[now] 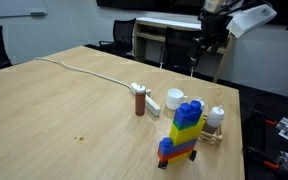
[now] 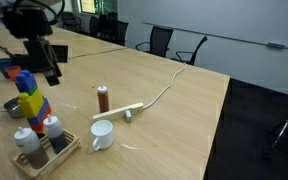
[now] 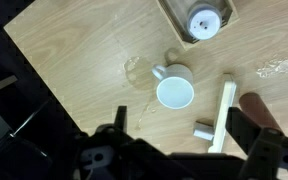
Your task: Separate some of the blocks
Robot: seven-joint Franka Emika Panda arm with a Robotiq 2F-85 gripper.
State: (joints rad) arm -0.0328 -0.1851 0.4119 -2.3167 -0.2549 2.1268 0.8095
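A Franka Panda arm's black Robotiq end effector [image 2: 42, 68] hangs above a light wooden bench [image 1: 54, 120] in a meeting room, its two fingers [image 3: 119, 125] spread wide and holding nothing, as the wrist view shows. The task's tower of chunky plastic toy blocks [image 1: 184, 130], blue on top, yellow in the middle, blue and red at the base, stands upright near the bench edge, just beside a small wooden tray [image 2: 62, 155] that holds white-capped shakers [image 2: 52, 127]. It is out of the wrist camera's frame. Directly below that camera sits a white ceramic mug [image 3: 174, 90], mouth up, with a short white plastic bar [image 3: 222, 115] lying to one side of it. A brown cylinder with a pale cap [image 1: 140, 101] stands upright close by, and a white cable [image 1: 84, 70] trails across the bench towards the black office chairs [image 2: 164, 42]. Any print on these items is too small to read.
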